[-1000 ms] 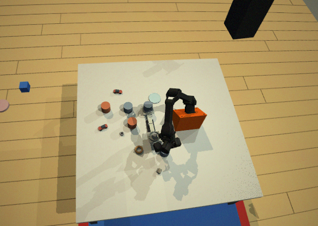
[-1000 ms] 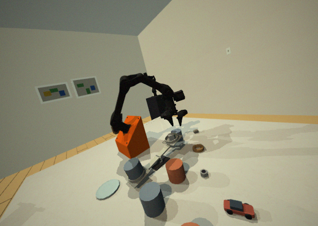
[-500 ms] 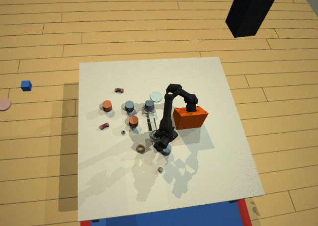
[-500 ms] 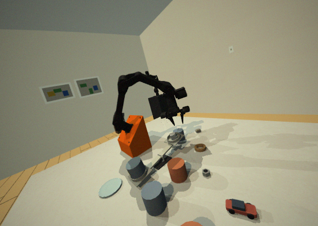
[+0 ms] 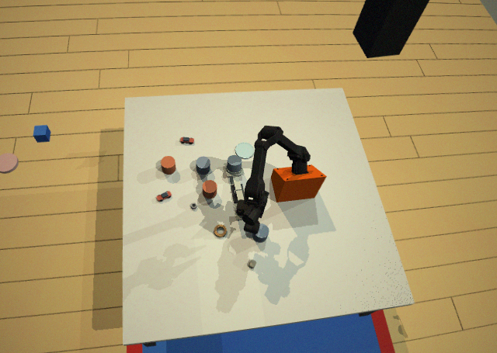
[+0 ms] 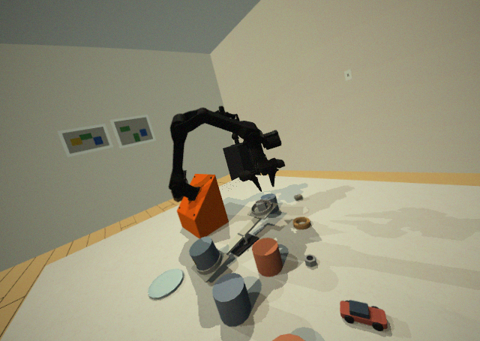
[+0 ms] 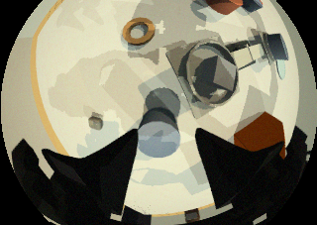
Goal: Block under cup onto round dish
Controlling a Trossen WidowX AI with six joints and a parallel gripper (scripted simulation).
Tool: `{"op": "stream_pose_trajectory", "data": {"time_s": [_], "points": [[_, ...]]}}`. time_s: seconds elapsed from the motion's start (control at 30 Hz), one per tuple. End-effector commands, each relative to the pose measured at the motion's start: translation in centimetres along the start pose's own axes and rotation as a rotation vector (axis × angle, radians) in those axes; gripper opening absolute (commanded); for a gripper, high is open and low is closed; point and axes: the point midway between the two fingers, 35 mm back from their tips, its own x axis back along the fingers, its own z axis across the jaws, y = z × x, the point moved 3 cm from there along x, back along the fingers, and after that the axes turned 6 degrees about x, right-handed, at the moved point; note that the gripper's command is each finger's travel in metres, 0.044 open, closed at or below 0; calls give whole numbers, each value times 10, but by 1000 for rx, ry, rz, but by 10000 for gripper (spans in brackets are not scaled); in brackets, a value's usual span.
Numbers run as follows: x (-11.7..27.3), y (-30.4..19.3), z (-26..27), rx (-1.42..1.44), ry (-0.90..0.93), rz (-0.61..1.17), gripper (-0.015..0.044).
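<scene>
The balance has a grey-blue cup on one end. On its other end a grey block lies uncovered inside the ringed pan; the arm hides it in the top view. The matching cup stands on the table beside that pan. The pale round dish lies beyond the cup-bearing end, with nothing on it. My gripper is open and empty, above the table near the uncovered pan and the standing cup.
An orange cylinder and a grey-blue one stand beside the balance. Another orange cylinder, two toy cars, a nut, a brown ring and a small stone lie around.
</scene>
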Motion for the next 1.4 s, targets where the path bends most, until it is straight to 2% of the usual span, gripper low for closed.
{"op": "stream_pose_trajectory", "data": {"time_s": [0.0,1.1,1.37], "points": [[3,6,-8,137,-6,0,260],[14,49,-58,1271,-23,52,260],[14,51,-61,1321,-22,55,260]]}}
